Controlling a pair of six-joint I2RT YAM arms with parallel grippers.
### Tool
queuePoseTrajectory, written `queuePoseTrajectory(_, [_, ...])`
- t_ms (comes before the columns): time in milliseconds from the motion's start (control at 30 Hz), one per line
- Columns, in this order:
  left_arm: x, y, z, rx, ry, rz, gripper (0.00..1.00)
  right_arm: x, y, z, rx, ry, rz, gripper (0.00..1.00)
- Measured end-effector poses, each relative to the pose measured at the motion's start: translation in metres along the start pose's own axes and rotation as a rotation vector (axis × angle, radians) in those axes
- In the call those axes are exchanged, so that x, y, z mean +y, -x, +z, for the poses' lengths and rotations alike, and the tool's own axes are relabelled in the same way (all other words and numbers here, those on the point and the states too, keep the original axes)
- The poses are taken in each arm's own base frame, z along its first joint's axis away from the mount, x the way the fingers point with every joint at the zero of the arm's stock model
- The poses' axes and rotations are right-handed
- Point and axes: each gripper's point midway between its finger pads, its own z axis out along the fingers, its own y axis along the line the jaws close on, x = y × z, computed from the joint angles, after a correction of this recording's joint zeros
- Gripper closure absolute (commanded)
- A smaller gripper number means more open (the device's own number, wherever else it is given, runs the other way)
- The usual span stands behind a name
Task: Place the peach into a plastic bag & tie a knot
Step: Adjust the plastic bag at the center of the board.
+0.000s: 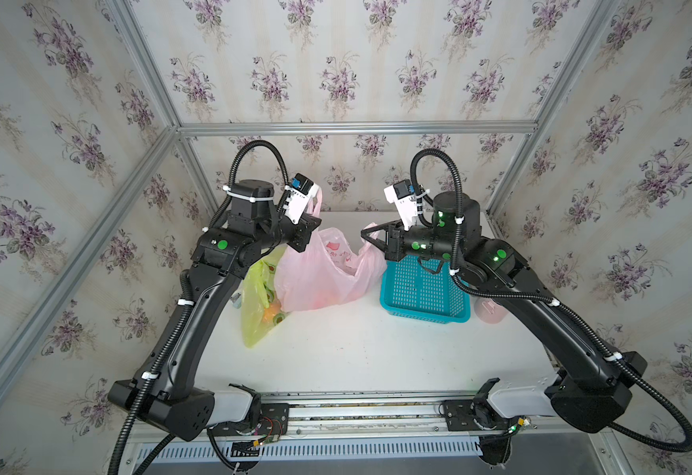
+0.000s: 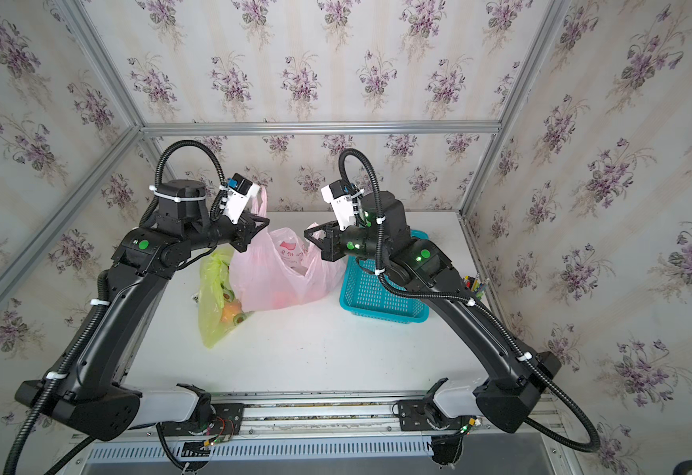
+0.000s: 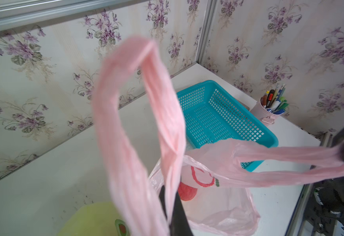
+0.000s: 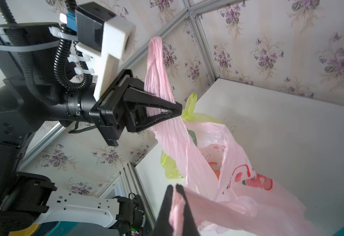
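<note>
Surface: white table (image 1: 356,353), floral-wallpapered walls (image 1: 336,61)
Pink plastic bag (image 1: 319,279): stood mid-table, mouth up, handles spread sideways
Peach (image 3: 187,191): inside bag
Left gripper (image 4: 176,111): clamped one handle
Right gripper (image 1: 365,235): clamped the other

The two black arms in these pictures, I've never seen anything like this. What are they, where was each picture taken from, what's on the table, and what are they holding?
They are two robot arms mounted along the front of a white table. Two pictures look down from one camera head above. The other two come from a small camera on each arm's wrist.

Each arm ends in a two-fingered clamp, its end effector. The left end effector and the right end effector are each shut on one handle of a pink plastic bag, holding the handles apart. Inside sits a reddish fruit, probably the peach. No knot is tied yet.

Also on the table are a knotted yellow-green bag, a teal basket and a pink cup of pens.
</note>
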Motion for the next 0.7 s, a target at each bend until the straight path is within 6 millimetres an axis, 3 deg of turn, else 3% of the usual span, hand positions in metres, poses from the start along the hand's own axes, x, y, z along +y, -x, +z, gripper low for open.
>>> queuePoseTrajectory(100, [-0.018,-0.009,0.01,0.02,-0.133,-0.023,0.99,-0.012,-0.013,0.005,0.019,-0.043,0.029,1.0])
queuePoseTrajectory(133, [-0.024,-0.014,0.013,0.03,-0.181,-0.035,0.99,-0.019,-0.016,0.006,0.019,-0.07,0.037,0.93])
queuePoseTrajectory(233, [-0.039,-0.025,0.021,0.056,-0.294,-0.076,0.99,-0.031,-0.021,0.009,0.021,-0.118,0.04,0.48])
queuePoseTrajectory(333, [-0.051,-0.032,0.022,0.068,-0.371,-0.102,0.99,-0.035,-0.01,0.005,-0.013,-0.153,0.006,0.31])
queuePoseTrajectory(500, [-0.066,-0.039,0.022,0.082,-0.442,-0.121,0.99,-0.027,0.028,-0.002,-0.098,-0.145,-0.049,0.28])
queuePoseTrajectory(700, [-0.07,-0.04,0.02,0.08,-0.467,-0.127,0.98,-0.01,0.049,0.011,-0.106,-0.064,-0.088,0.42])
